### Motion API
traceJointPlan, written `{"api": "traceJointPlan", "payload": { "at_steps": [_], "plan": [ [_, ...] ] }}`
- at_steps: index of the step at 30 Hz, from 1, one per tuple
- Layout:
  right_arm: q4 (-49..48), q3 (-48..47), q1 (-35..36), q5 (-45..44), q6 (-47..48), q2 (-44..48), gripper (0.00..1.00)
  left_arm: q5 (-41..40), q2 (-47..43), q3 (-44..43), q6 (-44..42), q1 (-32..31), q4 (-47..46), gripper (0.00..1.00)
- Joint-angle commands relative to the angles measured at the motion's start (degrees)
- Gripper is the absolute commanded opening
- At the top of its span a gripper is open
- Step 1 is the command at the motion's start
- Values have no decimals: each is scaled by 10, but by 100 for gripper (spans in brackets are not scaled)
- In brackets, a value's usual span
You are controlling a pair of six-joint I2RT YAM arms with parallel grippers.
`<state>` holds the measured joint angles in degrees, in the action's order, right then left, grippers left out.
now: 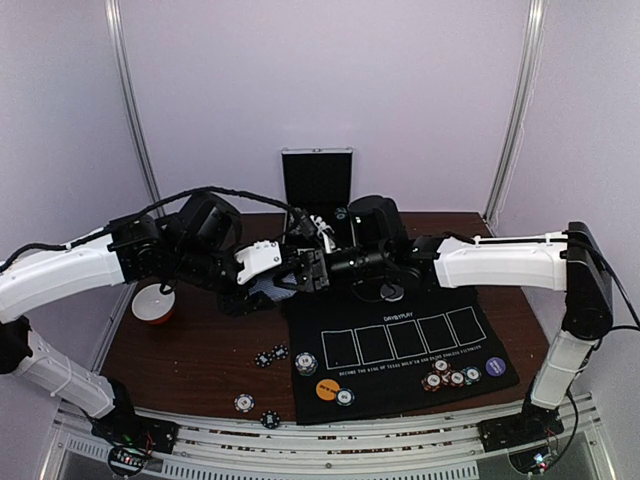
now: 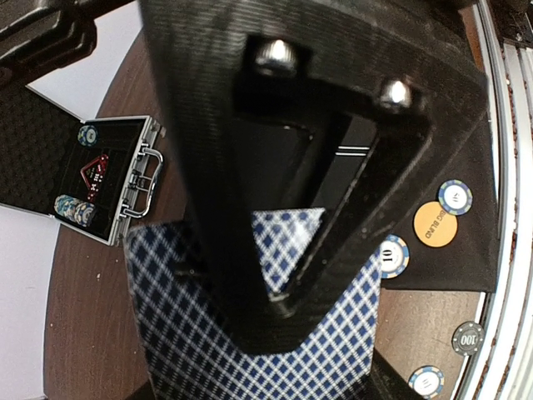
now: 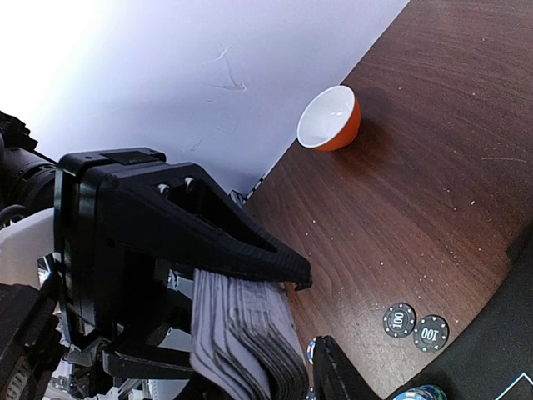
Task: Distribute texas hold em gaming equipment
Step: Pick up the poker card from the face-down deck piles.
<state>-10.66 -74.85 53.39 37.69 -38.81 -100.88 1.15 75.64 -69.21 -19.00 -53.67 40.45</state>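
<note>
A deck of blue-diamond-backed playing cards [image 2: 191, 333] hangs between both grippers above the table's middle [image 1: 266, 287]. My left gripper [image 1: 270, 278] [image 2: 283, 300] is shut on the deck, one finger pressed flat on the top card. My right gripper [image 1: 296, 272] [image 3: 315, 321] stands open round the deck's edge [image 3: 241, 333]: the upper finger touches it, the lower finger is apart. Poker chips [image 1: 450, 378] and a purple button [image 1: 495, 366] lie on the black mat [image 1: 400, 345], along with an orange button [image 1: 327, 389] [image 2: 435, 224]. Three black chips [image 3: 400, 320] lie on the wood.
The open silver case [image 1: 317, 180] [image 2: 125, 187] stands at the back. A red-and-white bowl [image 1: 155, 303] [image 3: 331, 119] sits at the left. Loose chips [image 1: 271, 356] lie left of the mat, with others [image 1: 244, 403] near the front rail.
</note>
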Motion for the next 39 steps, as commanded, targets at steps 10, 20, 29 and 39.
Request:
{"api": "traceJointPlan", "payload": {
  "at_steps": [10,20,29,39],
  "plan": [
    [97,-14,-6,-56,59,47,36,-9,-10,12,-3,2,-15,47],
    [135,-28,-7,-67,78,54,29,-15,-3,14,-2,2,-14,47],
    [154,-35,-7,-71,86,61,26,-17,-1,16,-2,2,-14,47],
    [167,-41,-7,-66,85,63,18,-26,5,20,0,2,-14,47]
  ]
}}
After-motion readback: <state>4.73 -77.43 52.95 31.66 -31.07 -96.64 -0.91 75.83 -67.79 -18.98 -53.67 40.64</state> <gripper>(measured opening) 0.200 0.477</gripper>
